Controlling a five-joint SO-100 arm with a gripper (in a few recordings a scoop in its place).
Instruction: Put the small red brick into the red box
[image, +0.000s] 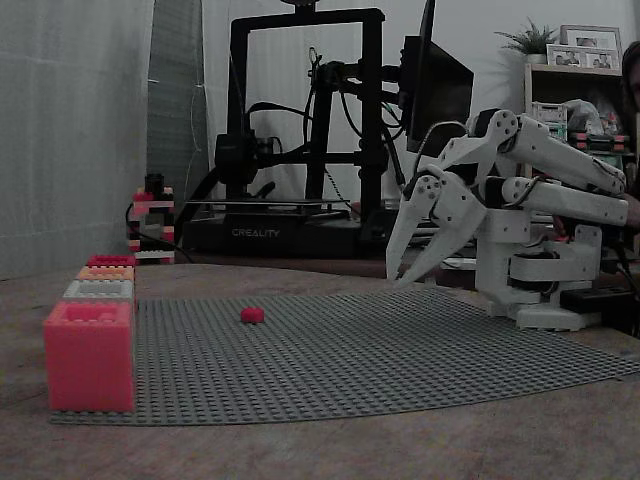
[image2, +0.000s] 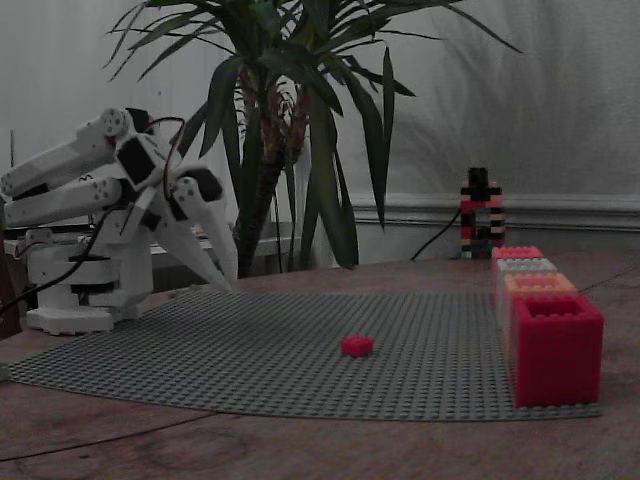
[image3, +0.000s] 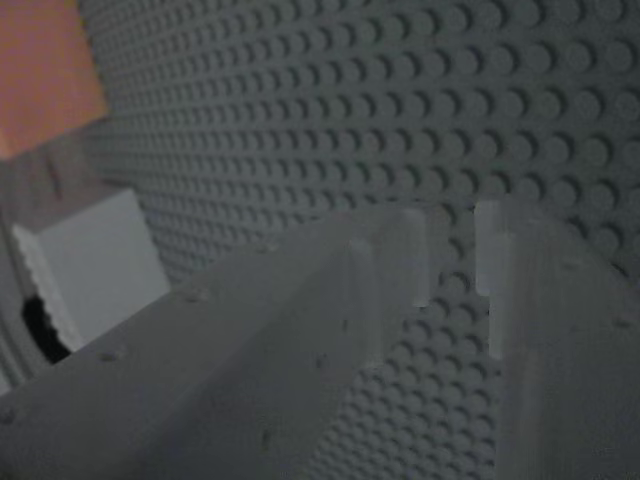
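White two-finger tool (image: 400, 278) hung over grey studded baseplate (image: 400, 350), holding nothing, tips just above plate. Tiny bright red toy brick (image: 252, 314) lay on baseplate, well apart from tool. Deep crimson brick-built box (image2: 556, 347) at row's end.

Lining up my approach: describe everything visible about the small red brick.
The small red brick is a tiny bright red, roundish, low piece, plastic by its look. It lies alone on the grey studded baseplate, flat in both fixed views. Nothing touches it besides the plate; the white tool hangs well away from it.
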